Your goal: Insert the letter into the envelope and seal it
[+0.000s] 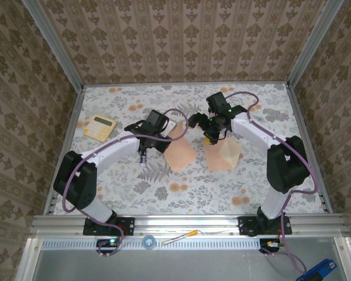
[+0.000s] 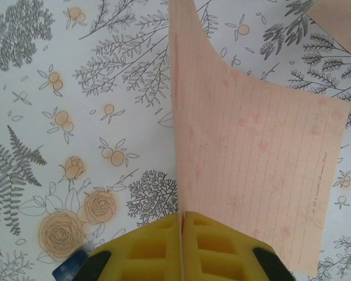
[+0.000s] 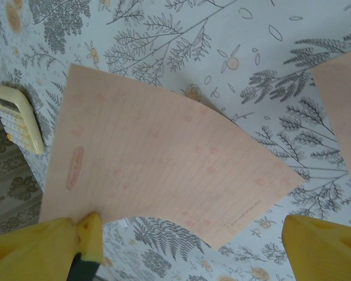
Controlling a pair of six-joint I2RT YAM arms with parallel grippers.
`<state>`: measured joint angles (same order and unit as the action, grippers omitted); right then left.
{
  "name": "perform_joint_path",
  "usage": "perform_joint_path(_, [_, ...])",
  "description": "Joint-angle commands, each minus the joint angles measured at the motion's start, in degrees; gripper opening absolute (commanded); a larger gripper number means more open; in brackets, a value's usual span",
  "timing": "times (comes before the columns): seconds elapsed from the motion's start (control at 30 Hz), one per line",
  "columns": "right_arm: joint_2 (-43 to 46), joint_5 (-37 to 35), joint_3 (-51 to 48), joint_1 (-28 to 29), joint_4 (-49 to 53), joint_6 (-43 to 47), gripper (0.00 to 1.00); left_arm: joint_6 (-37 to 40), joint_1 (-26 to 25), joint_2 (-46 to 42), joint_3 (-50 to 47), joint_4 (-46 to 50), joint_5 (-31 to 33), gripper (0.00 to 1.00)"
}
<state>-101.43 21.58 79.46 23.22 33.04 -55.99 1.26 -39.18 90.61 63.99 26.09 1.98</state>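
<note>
The left gripper [image 2: 181, 225] is clenched on the near edge of the letter [image 2: 257, 164]; the sheet runs ahead from its pads and bends away to the right over the table [image 2: 76, 146]; a corner of the envelope [image 2: 342, 23] lies far ahead on the right. The right gripper [image 3: 190, 240] is released, jaws wide apart; the letter's near corner sits at its left finger [image 3: 89, 234]; a calculator [image 3: 14, 120] lies farther left

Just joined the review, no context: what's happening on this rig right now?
The left hand is shut on an edge of the letter, holding the sheet curled up off the table. The right hand is open beside the letter's corner. The envelope sits nearby; the letter is not in it yet.
</note>
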Motion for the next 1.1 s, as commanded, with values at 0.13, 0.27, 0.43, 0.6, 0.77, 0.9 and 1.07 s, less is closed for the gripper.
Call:
perform_joint_path(0.13, [-5.2,3.0,6.5,-0.4,3.4,-1.9,0.87,4.9,-3.3,-1.9,-1.1,-2.1,7.0,0.0])
perform_joint_path(0.27, [-7.4,4.6,8.2,-0.3,2.8,-3.3,0.83,6.8,-5.0,-1.8,-1.0,-2.2,9.8,0.0])
perform_joint_path(0.43, [-9.3,5.8,9.5,-0.3,2.5,-4.7,0.79,9.3,-6.9,-1.1,-0.7,-2.0,12.6,0.0])
perform_joint_path(0.6, [-10.9,7.7,10.4,-0.1,2.0,-6.5,0.77,10.1,-8.1,-0.4,-0.4,-2.1,14.1,0.0])
perform_joint_path(0.77, [-11.4,8.4,10.0,0.1,1.0,-8.3,0.68,11.0,-8.9,0.5,0.3,-2.3,15.2,0.0])
perform_joint_path(0.9, [-11.5,8.8,9.1,0.4,-0.6,-9.8,0.62,12.0,-9.6,1.4,0.9,-1.9,16.5,0.0])
perform_joint_path(1.07, [-12.4,9.0,9.7,0.8,-0.8,-10.8,0.58,12.4,-10.7,1.9,1.1,-1.7,17.4,0.0])
